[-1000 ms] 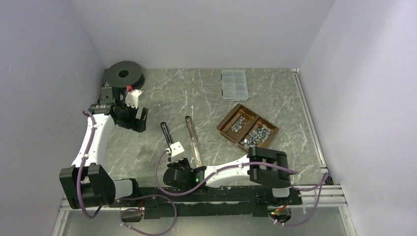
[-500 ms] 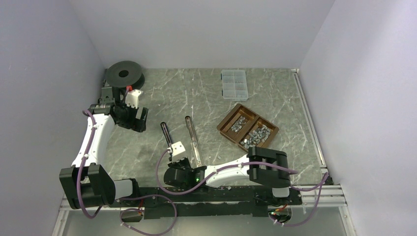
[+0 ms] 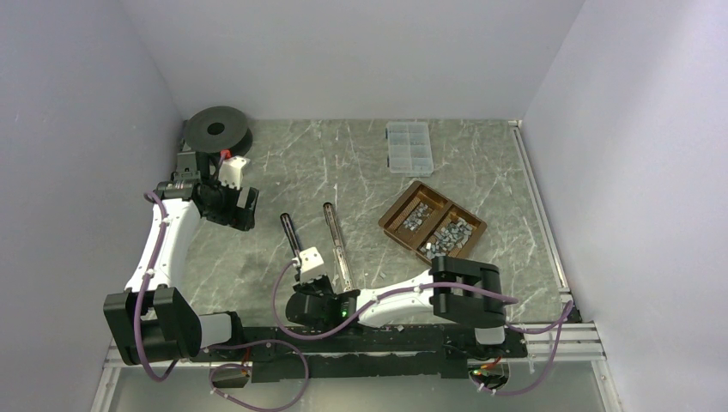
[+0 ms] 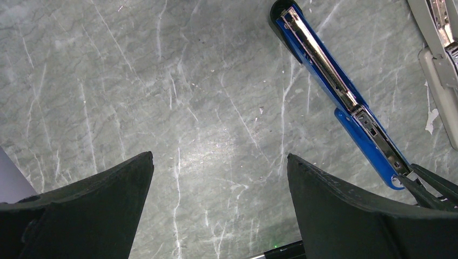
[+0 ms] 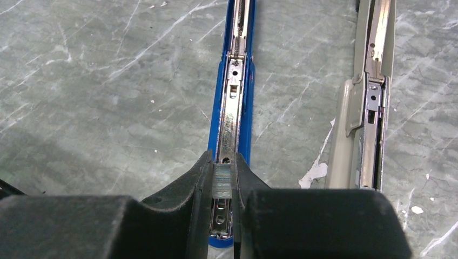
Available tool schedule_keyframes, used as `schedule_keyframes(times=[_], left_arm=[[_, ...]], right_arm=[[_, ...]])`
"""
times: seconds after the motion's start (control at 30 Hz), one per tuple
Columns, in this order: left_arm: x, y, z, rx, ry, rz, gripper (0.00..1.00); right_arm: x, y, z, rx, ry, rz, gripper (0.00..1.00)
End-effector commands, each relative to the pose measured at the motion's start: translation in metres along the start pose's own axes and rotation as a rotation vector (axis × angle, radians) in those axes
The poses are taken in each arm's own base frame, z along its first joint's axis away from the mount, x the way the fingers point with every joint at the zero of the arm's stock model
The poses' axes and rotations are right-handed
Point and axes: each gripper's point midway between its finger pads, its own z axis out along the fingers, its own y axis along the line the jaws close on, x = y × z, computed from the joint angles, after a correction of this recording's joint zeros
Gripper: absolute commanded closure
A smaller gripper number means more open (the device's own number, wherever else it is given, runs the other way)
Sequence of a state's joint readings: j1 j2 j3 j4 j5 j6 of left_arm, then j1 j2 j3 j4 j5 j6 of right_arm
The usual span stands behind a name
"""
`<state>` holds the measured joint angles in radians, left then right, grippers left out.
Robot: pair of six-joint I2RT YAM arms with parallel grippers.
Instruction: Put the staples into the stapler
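Hovering over the near end of the blue stapler (image 5: 236, 81), whose magazine rail lies open, a short silver staple strip (image 5: 222, 181) is clamped between the jaws of the right gripper (image 5: 221, 159). I cannot tell whether it touches the rail. This looks like the placing step. The next move calls for lowering the strip squarely into the channel, then parting the jaws without dragging it. A grey stapler (image 5: 372, 91), also open, lies just right of the blue one. More loose staples (image 3: 448, 233) fill a wooden tray (image 3: 397, 236) further right. The left gripper (image 4: 219, 157) hangs over bare marble table (image 3: 360, 172) at the left, with its jaws wide apart and empty.
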<state>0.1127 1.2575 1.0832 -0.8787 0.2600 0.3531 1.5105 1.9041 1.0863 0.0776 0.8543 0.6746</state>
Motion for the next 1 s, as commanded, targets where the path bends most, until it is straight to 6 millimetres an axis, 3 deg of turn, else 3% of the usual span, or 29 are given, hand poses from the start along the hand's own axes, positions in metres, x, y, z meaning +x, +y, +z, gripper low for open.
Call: schedule_keyframes(times=[0.0, 0.27, 0.6, 0.97], left_arm=[[-0.014, 0.004, -0.006, -0.023, -0.051, -0.014, 0.01], [-0.014, 0.004, -0.006, -0.022, -0.05, -0.014, 0.01], [-0.013, 0.003, -0.006, -0.024, -0.05, -0.014, 0.01], [-0.011, 0.003, -0.007, -0.023, -0.05, -0.01, 0.01]], right_arm=[[0.015, -0.003, 0.005, 0.017, 0.032, -0.014, 1.0], [0.014, -0.003, 0.006, 0.017, 0.031, -0.014, 1.0], [-0.014, 0.0, -0.004, -0.006, -0.034, 0.009, 1.0], [-0.03, 0.006, -0.016, -0.013, -0.093, -0.008, 1.0]])
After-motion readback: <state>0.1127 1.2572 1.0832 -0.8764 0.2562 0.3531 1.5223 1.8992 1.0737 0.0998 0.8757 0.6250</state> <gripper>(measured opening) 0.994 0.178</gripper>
